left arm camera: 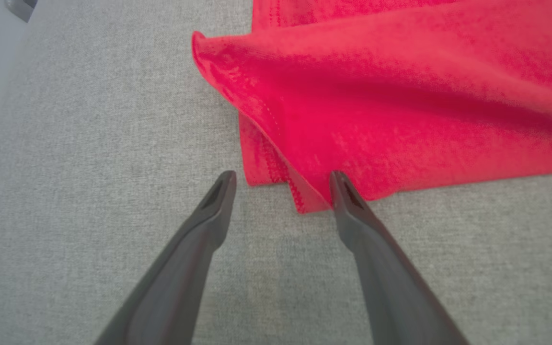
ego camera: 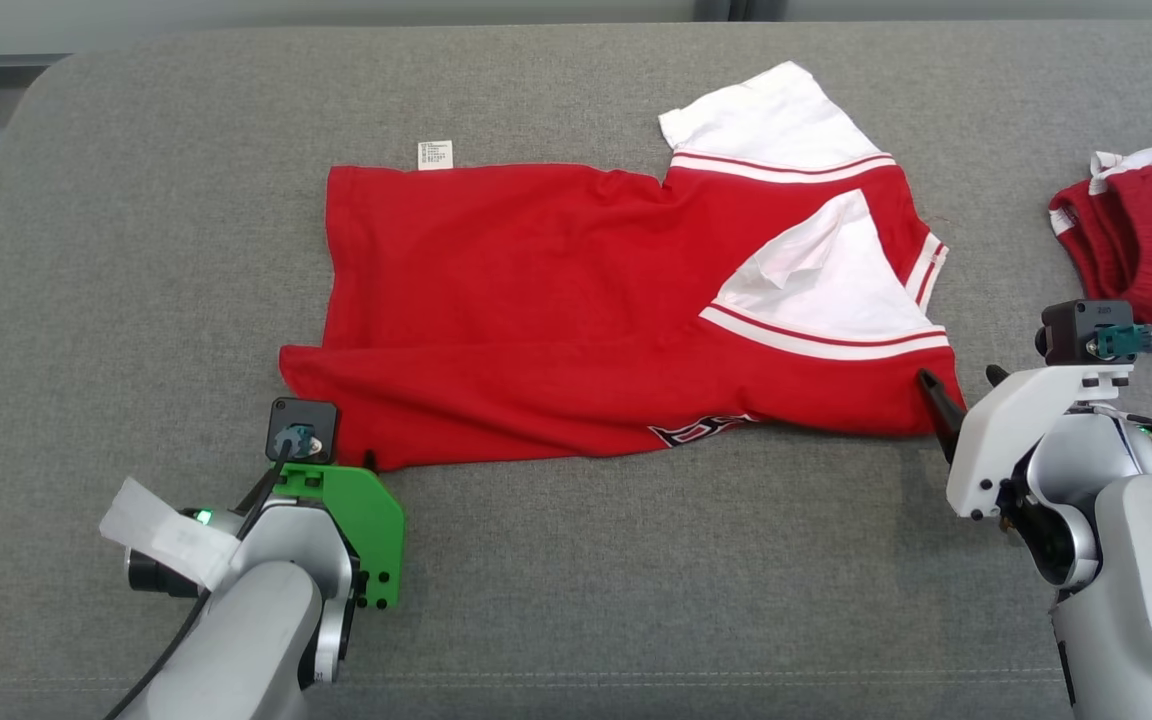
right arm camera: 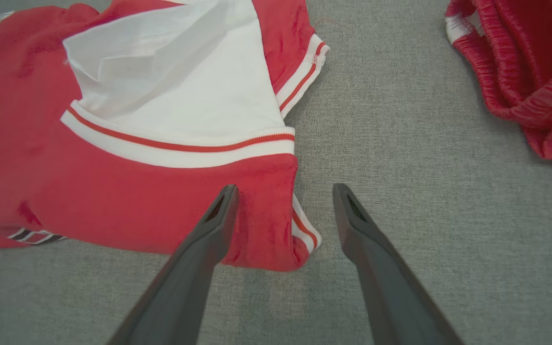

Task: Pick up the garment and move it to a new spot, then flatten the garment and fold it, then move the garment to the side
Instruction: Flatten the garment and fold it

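Head view: red-and-white garment [ego camera: 576, 330] lay half-folded, centred on the grey cushion [ego camera: 136, 250]. At its 7 o'clock hem corner the left fingers [left arm camera: 211, 215] stood spread; at 4 o'clock the right fingers [right arm camera: 367, 239] likewise, nothing held. Judged light, limp, grippy: pinch both layers at corners.

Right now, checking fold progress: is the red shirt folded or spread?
Partly folded: red shirt, near edge doubled over, white sleeve on top.

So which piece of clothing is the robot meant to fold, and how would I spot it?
Start from the big grey padded surface. Spread across its middle lies the red shirt. Unlike the bunched red garment on the robot's right, it lies mostly flat and has white sleeves edged with stripes.
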### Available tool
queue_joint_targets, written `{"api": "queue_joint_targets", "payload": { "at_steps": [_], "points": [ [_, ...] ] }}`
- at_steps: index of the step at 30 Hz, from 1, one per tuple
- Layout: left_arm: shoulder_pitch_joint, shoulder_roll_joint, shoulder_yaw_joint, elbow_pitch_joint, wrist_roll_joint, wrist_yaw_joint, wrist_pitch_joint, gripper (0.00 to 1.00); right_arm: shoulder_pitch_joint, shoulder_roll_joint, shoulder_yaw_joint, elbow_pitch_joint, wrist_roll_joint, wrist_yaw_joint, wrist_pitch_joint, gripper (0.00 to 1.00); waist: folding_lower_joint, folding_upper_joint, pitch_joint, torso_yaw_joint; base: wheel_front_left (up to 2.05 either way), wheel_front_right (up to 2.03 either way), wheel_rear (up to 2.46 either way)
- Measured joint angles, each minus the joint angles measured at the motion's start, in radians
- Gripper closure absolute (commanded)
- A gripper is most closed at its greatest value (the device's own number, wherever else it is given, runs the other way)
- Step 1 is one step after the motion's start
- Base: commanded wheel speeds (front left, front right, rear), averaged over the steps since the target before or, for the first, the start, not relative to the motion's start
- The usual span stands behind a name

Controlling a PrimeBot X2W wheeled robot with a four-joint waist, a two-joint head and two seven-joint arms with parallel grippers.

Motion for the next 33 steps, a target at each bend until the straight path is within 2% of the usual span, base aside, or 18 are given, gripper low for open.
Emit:
{"api": "queue_joint_targets", "payload": {
  "at_steps": [7, 8, 9, 12, 17, 20, 22, 25, 29, 31, 32, 33],
  "points": [
    [0.005, 0.003, -0.003, 0.005, -0.001, 0.000, -0.005, 0.00, 0.000, -0.002, -0.002, 0.002, -0.005, 0.000, -0.004, 0.00, 0.0000, 0.0000, 0.006, 0.003, 0.00, 0.00, 0.00],
    [0.005, 0.003, -0.003, 0.005, -0.003, 0.000, -0.006, 0.00, 0.000, -0.002, -0.003, 0.002, -0.005, 0.000, -0.002, 0.01, 0.0000, 0.0000, 0.006, 0.004, 0.00, 0.00, 0.00],
    [0.005, 0.003, -0.003, 0.005, -0.006, 0.000, -0.006, 0.00, 0.001, -0.002, -0.003, 0.003, -0.006, 0.000, 0.003, 0.06, 0.0000, 0.0000, 0.006, 0.006, 0.00, 0.00, 0.00],
    [0.007, 0.003, -0.002, 0.005, -0.011, -0.001, -0.008, 0.00, 0.010, -0.001, 0.004, 0.000, 0.003, 0.000, 0.025, 0.01, 0.0000, 0.0000, 0.005, 0.010, 0.00, 0.00, 0.00],
    [0.010, 0.006, -0.003, 0.005, -0.018, -0.005, -0.011, 0.00, 0.044, -0.004, 0.005, -0.032, 0.034, 0.000, 0.073, 0.05, 0.0000, 0.0000, -0.001, 0.015, 0.00, 0.00, 0.00],
    [0.013, 0.009, -0.003, 0.005, -0.024, -0.008, -0.012, 0.00, 0.058, -0.010, 0.002, -0.054, 0.039, 0.000, 0.087, 0.14, 0.0000, 0.0000, -0.002, 0.013, 0.00, 0.00, 0.00],
    [0.014, 0.010, -0.003, 0.005, -0.027, -0.009, -0.017, 0.00, 0.060, -0.011, -0.001, -0.065, 0.037, 0.000, 0.088, 0.38, 0.0000, 0.0000, -0.001, 0.010, 0.00, 0.00, 0.00],
    [0.013, 0.009, -0.006, 0.005, -0.027, -0.011, -0.018, 0.00, 0.060, -0.009, -0.003, -0.071, 0.034, 0.000, 0.079, 0.38, 0.0000, 0.0000, 0.002, 0.008, 0.00, 0.00, 0.00],
    [0.010, 0.008, -0.010, 0.009, -0.029, -0.015, -0.018, 0.00, 0.060, -0.002, 0.004, -0.071, 0.032, 0.000, 0.077, 0.44, 0.0000, 0.0000, 0.004, 0.009, 0.00, 0.00, 0.00],
    [0.008, 0.008, -0.012, 0.012, -0.029, -0.016, -0.014, 0.00, 0.059, -0.003, 0.004, -0.071, 0.032, 0.000, 0.077, 0.42, 0.0000, 0.0000, 0.005, 0.010, 0.00, 0.00, 0.00],
    [0.008, 0.008, -0.012, 0.013, -0.032, -0.016, -0.013, 0.00, 0.059, -0.003, 0.005, -0.069, 0.031, 0.000, 0.077, 0.45, 0.0000, 0.0000, 0.006, 0.010, 0.00, 0.00, 0.00],
    [0.007, 0.008, -0.013, 0.013, -0.033, -0.017, -0.013, 0.04, 0.057, -0.004, 0.004, -0.068, 0.030, 0.000, 0.077, 0.44, 0.0000, 0.0000, 0.006, 0.010, 0.00, 0.00, 0.00]
  ]
}}
